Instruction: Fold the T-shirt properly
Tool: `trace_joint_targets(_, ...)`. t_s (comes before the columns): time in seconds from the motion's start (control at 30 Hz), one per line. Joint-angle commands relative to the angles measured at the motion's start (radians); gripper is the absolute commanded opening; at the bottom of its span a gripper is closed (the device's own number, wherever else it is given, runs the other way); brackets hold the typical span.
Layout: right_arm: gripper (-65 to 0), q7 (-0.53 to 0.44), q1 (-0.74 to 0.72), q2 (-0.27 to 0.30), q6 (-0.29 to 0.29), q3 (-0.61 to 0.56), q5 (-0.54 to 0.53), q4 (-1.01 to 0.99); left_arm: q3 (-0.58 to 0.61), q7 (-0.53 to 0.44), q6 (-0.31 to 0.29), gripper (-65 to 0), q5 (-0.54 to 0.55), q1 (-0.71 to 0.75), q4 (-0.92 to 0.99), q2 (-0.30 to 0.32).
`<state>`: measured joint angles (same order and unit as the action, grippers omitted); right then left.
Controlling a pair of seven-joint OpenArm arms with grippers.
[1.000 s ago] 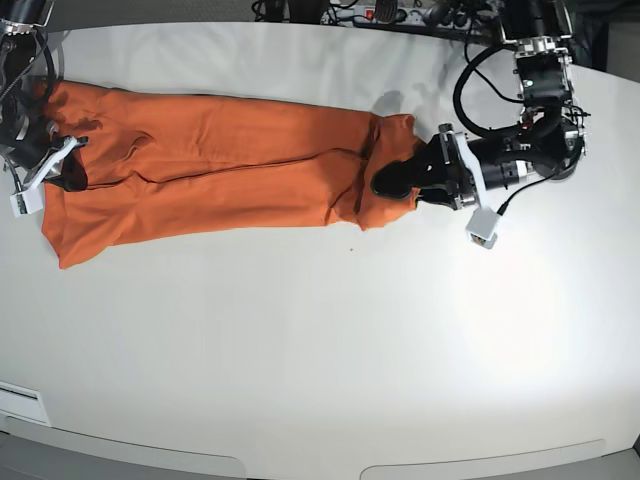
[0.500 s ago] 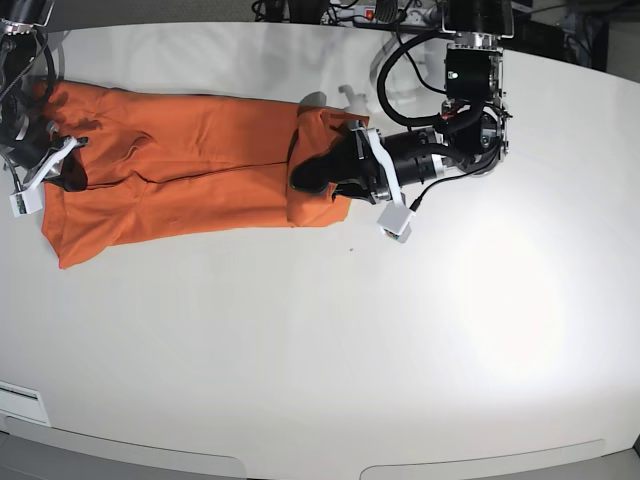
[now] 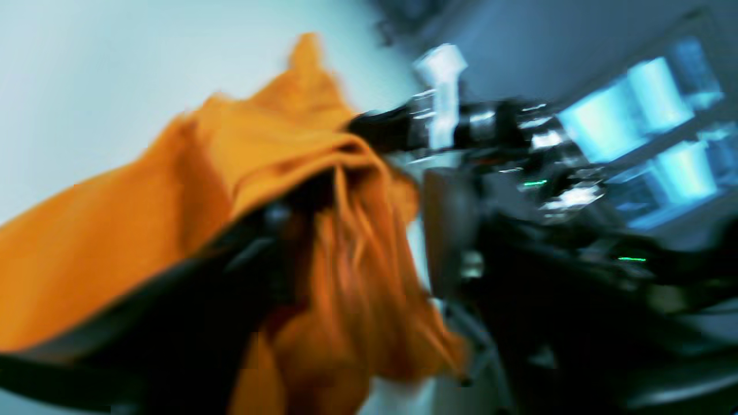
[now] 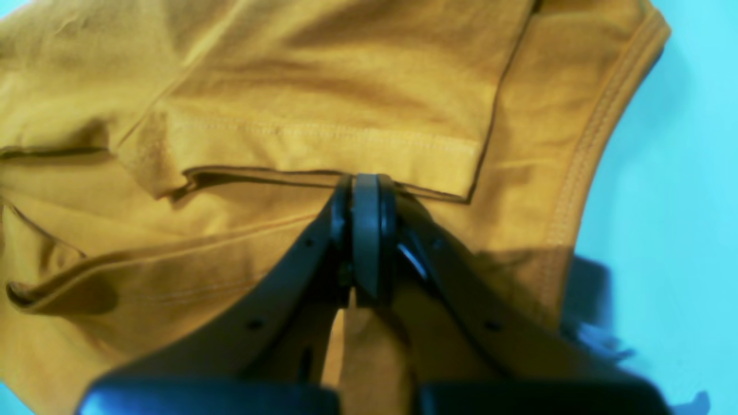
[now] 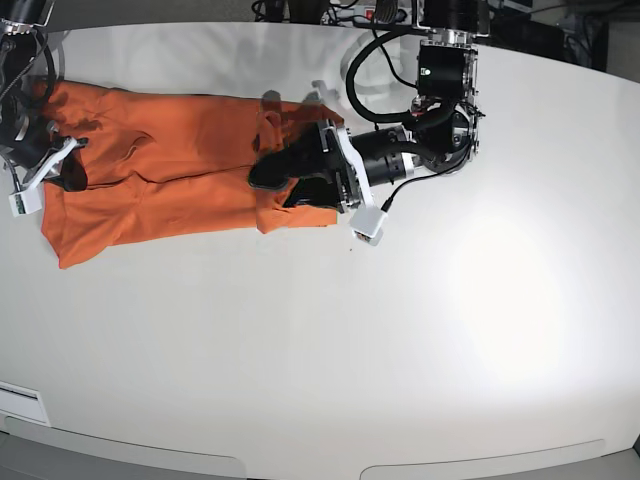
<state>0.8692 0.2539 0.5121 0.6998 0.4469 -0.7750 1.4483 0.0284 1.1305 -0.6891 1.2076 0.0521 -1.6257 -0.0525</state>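
Observation:
The orange T-shirt [image 5: 160, 170] lies stretched along the back left of the white table [image 5: 400, 350]. Its right end is folded over leftward onto the body. My left gripper [image 5: 280, 180] hovers at that folded end, its jaws standing apart. The left wrist view is blurred: bunched T-shirt [image 3: 86, 259] fabric drapes over the lower dark finger [image 3: 173, 300] of the left gripper [image 3: 357, 230]. My right gripper [image 5: 68, 165] sits at the shirt's left end. In the right wrist view the right gripper [image 4: 366, 190] is shut, hovering above the T-shirt [image 4: 346, 86] at a stitched hem.
Cables and a power strip [image 5: 380, 12] run along the table's back edge. The left arm's white camera block [image 5: 367, 225] hangs just off the shirt's front edge. A white label [image 5: 20, 400] sits at the front left corner.
My left gripper has travelled left carrying the shirt's right end, folding it over the body, and its jaws have spread apart. The right gripper has not moved.

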Motion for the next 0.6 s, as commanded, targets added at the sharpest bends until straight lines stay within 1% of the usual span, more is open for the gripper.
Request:
trace_joint_targets(0.0,-65.0,0.058,0.003,0.018,-0.002,0.005,0.011,0.007,0.006,-0.011,-0.009,-30.2,0.044,-0.016,-0.015,-0.009)
trace_joint_targets(0.07,-65.0,0.080,0.003,0.018,-0.002,0.005,-0.022,0.007,0.003,-0.018,-0.009,-30.3,0.056,-0.017,-0.015,-0.009)
trace_joint_targets(0.2,-65.0,0.090,0.003,0.018,-0.002,0.005,-0.024,0.007,0.003,-0.058,-0.009,-31.2,0.055,-0.017,-0.015,-0.009)
trace_joint_targets(0.23,-65.0,0.089,0.003,0.018,-0.002,0.005,-0.025,0.007,0.003,-0.058,-0.009,-34.7,0.055,-0.017,-0.015,-0.009)
trace_joint_targets(0.27,-65.0,0.090,0.003,0.018,-0.002,0.005,-0.029,0.007,0.003,-0.057,-0.009,-42.4,0.053,-0.016,-0.015,-0.010)
trace_joint_targets(0.33,-65.0,0.089,0.003,0.018,-0.002,0.005,-0.033,0.007,0.003,-0.057,-0.009,-65.0,0.021,-0.016,-0.015,-0.012)
trace_joint_targets(0.4,-65.0,0.089,0.003,0.018,-0.002,0.005,-0.033,0.007,0.003,-0.058,-0.009,-65.0,-0.040,-0.016,-0.015,-0.012)
trace_joint_targets(0.47,-65.0,0.089,0.003,0.018,-0.002,0.005,-0.033,0.007,0.003,-0.058,-0.009,-65.0,-0.124,-0.016,-0.015,-0.012)
trace_joint_targets(0.57,-65.0,0.089,0.000,0.022,-0.002,0.005,-0.034,0.009,0.004,-0.062,-0.006,-65.0,-0.300,-0.016,-0.015,-0.011)
